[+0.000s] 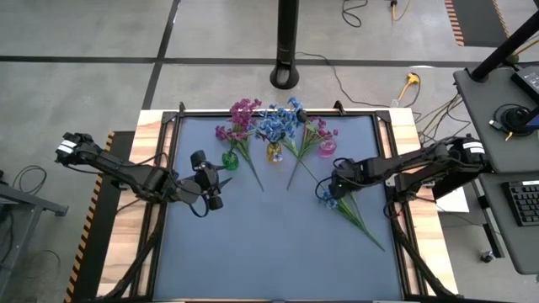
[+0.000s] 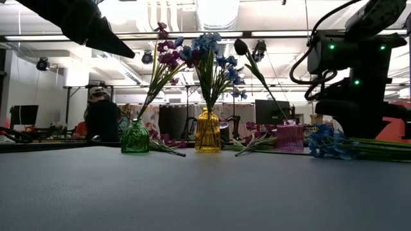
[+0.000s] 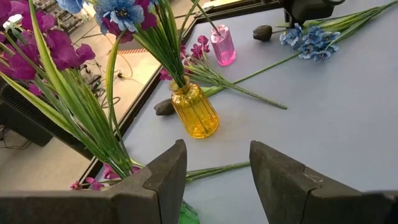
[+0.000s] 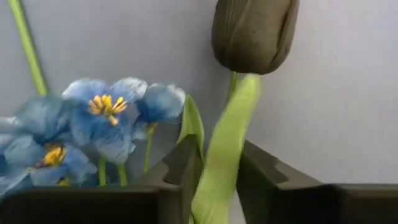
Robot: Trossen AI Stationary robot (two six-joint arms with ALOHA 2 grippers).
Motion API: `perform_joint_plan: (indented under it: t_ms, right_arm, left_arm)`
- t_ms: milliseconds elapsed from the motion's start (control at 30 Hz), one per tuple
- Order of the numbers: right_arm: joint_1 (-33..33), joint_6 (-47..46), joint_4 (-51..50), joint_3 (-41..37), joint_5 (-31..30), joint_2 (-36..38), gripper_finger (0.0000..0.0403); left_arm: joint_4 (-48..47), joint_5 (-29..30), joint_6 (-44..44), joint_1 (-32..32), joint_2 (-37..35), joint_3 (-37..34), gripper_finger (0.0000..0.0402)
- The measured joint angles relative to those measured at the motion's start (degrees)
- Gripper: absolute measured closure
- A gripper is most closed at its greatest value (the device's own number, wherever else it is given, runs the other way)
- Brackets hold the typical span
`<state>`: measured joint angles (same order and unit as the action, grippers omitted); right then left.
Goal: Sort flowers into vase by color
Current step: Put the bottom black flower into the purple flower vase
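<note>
My right gripper [image 1: 335, 181] [image 4: 217, 180] is low over the mat's right part, shut on a dark purple tulip [image 4: 254, 31], with a blue sprig [image 1: 330, 199] [image 4: 106, 124] lying right beside it. My left gripper [image 1: 209, 182] [image 3: 217, 174] hovers open near the green vase [image 1: 230, 159] and touches nothing. The green vase holds magenta sprigs [image 2: 164, 54]. Blue sprigs [image 2: 212, 51] stand in the yellow vase [image 3: 194, 112]. In the pink vase [image 3: 222, 45] a tulip [image 2: 241, 46] leans on the rim. My right gripper pinches the tulip between its two fingers at the green stem and leaf [image 4: 225, 146] just below the bud. The bud sticks out past the fingertips, close over the mat. Whether the rest of the stem lies on the mat, I cannot tell.
A magenta sprig [image 3: 200, 55] and another dark bud [image 3: 165, 107] lie on the mat between the yellow and pink vases. More green stems [image 1: 366, 229] trail toward the mat's near right. The near half of the mat [image 1: 269, 261] is bare but for these stems. A person [image 2: 101, 119] stands beyond the table.
</note>
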<state>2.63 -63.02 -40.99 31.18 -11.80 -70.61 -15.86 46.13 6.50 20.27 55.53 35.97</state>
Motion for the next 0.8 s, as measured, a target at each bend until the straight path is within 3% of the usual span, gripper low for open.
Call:
perform_joint_plan:
  t_ms: [200, 433, 667, 800]
  right_arm:
    - [0.01, 0.03, -0.16, 0.0, -1.7, -0.02, 0.0387]
    - [0.01, 0.04, -0.89, 0.07, -1.67, 1.38, 0.0389]
    - [0.01, 2.76, -1.59, 3.89, -1.91, 7.31, 0.039]
    - [0.01, 6.14, -1.52, 6.51, -6.76, 11.97, 0.039]
  left_arm:
    - [0.0, 0.0, 0.0, -0.02, 0.0, 0.0, 0.0242]
    - [0.02, 0.0, 0.0, -0.02, 0.0, 0.02, 0.0242]
    - [0.37, 0.0, 0.0, -0.02, -0.02, 0.02, 0.0242]
    - [0.42, 0.0, -0.02, -0.02, -0.02, 0.0, 0.0242]
